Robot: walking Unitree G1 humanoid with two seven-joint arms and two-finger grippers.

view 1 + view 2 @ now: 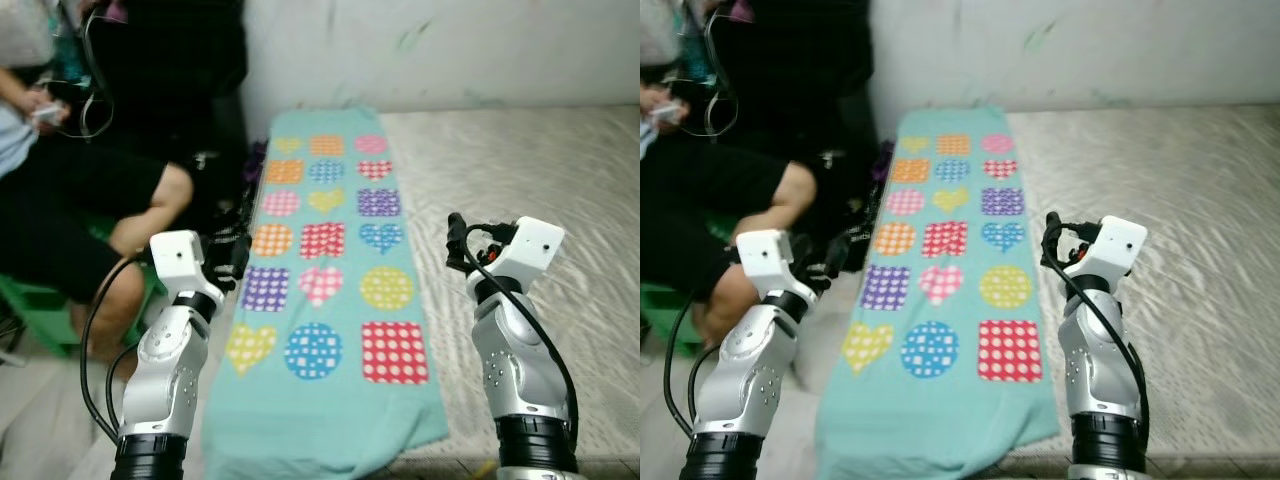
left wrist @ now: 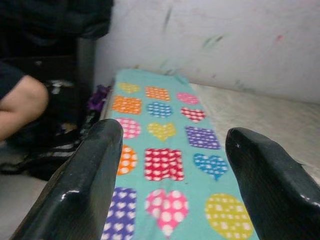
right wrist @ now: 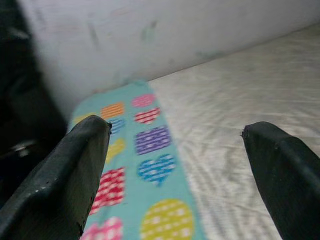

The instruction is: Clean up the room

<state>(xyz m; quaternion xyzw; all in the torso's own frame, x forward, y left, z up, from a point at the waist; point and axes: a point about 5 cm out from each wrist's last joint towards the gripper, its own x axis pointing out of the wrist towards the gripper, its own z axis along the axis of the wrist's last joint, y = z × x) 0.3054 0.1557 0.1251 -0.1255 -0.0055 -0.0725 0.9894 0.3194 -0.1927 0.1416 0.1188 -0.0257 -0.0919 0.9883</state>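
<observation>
Grippers come first, both raised in front of the robot with nothing in them: the left gripper [image 2: 170, 180] has its two black fingers spread wide apart, and the right gripper [image 3: 175, 175] likewise stands open. Each silver arm is bent at the elbow with the wrist lifted, the left arm [image 1: 165, 370] at the bed's near left corner, the right arm [image 1: 520, 350] over the bare mattress [image 1: 540, 170]. Between them lies the teal blanket [image 1: 325, 290], printed with dotted hearts, squares and circles, spread lengthwise along the left side of the mattress, its near end hanging over the bed's edge and its far end reaching the wall [image 1: 450, 50]. Judging by this, the tidying is at an early stage: the robot seems to be getting into position, not yet touching anything. The next move likely calls for the left gripper to grasp the black object near the bed's left edge, beside the person, while the right gripper stays raised and empty. Further left, a person [image 1: 70, 210] sits on a green stool [image 1: 40, 310] close beside the bed, a knee near the left arm, so that arm has little room to swing outward.
</observation>
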